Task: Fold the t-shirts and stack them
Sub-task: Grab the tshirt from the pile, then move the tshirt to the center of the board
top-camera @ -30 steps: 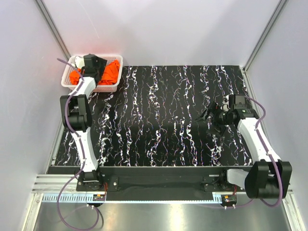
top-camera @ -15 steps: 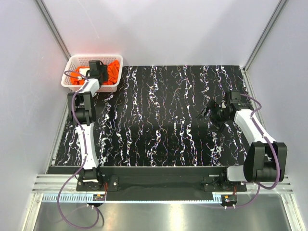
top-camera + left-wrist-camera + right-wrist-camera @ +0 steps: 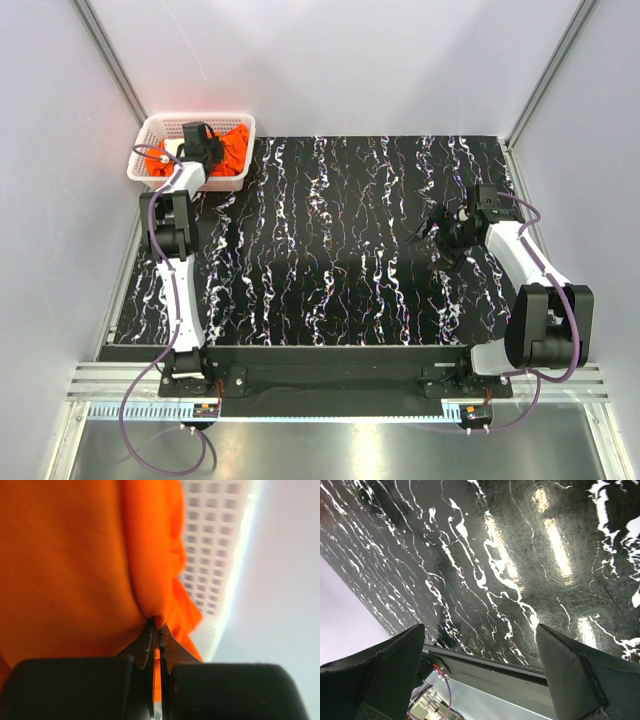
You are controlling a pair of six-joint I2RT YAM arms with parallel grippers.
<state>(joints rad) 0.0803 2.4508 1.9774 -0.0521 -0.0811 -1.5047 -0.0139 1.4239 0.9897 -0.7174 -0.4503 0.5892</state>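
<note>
L gripper (image 3: pixel 156 622) clamps t-shirts (image 3: pixel 65 555) fold by basket (image 3: pixel 210 555) wall — R gripper (image 3: pixel 480 630) wide over mat (image 3: pixel 470 555).

Top view overhead; left wrist close on t-shirts (image 3: pixel 65 555); right wrist faces table (image 3: pixel 495 555).

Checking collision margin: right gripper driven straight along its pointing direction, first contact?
Probably the black marbled tabletop: the right gripper is open, nothing between its fingers, only that surface ahead. Depth unclear.

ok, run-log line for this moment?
step: pick from basket | left end effector: shut on t-shirt | right end effector: open, holding nothing, over table
</note>
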